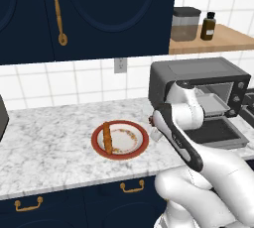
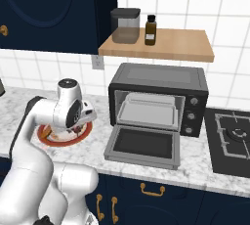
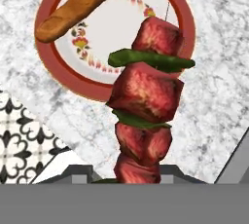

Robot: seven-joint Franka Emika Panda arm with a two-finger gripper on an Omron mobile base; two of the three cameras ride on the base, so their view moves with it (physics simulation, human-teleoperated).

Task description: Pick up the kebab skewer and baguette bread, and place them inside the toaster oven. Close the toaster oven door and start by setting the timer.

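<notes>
1. Between the fingers [image 3: 138,179], closed partway on its lower end, the kebab skewer [image 3: 146,96] stands lifted above the plate [image 3: 58,69].
2. Baguette bread [image 3: 78,6] lies on that plate's far side.
3. Right along the bench [image 1: 44,142], the toaster oven [image 2: 158,97] has its door [image 2: 141,146] dropped open.

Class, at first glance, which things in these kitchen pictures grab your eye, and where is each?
The kebab skewer looms close in the hand view, held in the gripper above the red-rimmed plate. The baguette bread lies on that plate on the marble counter. To the right, the toaster oven stands with its door dropped open.
</notes>
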